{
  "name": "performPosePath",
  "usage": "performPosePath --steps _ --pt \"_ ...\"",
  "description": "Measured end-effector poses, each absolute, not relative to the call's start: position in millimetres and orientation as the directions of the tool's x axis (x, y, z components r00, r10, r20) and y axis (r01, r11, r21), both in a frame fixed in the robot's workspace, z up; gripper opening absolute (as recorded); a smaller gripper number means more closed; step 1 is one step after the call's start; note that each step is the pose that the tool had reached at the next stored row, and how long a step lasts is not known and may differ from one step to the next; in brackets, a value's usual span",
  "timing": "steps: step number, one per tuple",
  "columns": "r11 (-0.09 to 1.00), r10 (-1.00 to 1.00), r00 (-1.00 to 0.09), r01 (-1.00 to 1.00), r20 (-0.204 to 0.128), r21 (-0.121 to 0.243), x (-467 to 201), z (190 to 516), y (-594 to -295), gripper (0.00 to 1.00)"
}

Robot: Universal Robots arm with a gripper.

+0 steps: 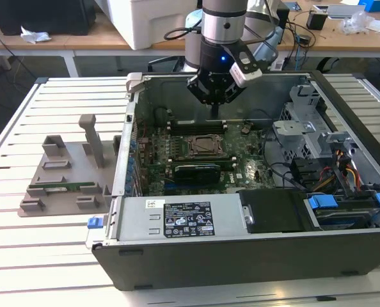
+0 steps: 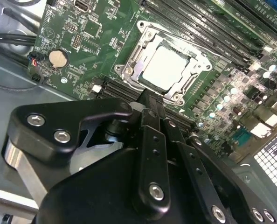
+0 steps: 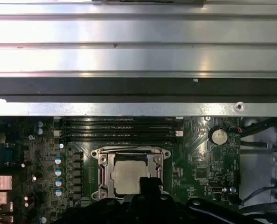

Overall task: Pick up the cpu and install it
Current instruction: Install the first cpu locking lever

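The cpu (image 2: 164, 69) is a flat silver-grey square lying inside the metal socket frame (image 2: 129, 70) on the green motherboard (image 2: 82, 28). It also shows in the first wrist view as the cpu (image 3: 129, 175), flat and level in the frame. My gripper (image 2: 151, 103) hangs just above the board beside the socket's edge, apart from the chip. Its two black fingers (image 2: 145, 140) are pressed together with nothing between them. In the exterior view the gripper (image 1: 215, 114) reaches down into the open computer case (image 1: 241, 256), over the socket (image 1: 199, 146).
Memory slots (image 3: 120, 128) run beside the socket, and a coin battery (image 3: 218, 136) sits nearby. A black expansion card (image 1: 190, 171), the power supply (image 1: 183, 217) and cabled drive bays (image 1: 337, 173) crowd the case. A grey parts tray (image 1: 62, 173) holding a green memory stick (image 1: 62, 188) stands on the exterior view's left.
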State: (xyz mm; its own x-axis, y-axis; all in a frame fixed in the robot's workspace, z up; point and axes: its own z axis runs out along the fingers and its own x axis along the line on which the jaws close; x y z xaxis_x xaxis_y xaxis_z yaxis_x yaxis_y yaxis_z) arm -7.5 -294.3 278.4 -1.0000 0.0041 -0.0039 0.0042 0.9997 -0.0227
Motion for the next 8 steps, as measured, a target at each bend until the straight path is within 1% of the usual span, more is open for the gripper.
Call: performPosePath --steps 4,8 --pt "1.0 0.004 -1.0 0.004 -0.004 -0.023 -7.5 278.4 -296.9 0.11" --pt "1.0 0.004 -1.0 0.004 -0.004 -0.022 -7.7 278.3 -306.3 0.11"
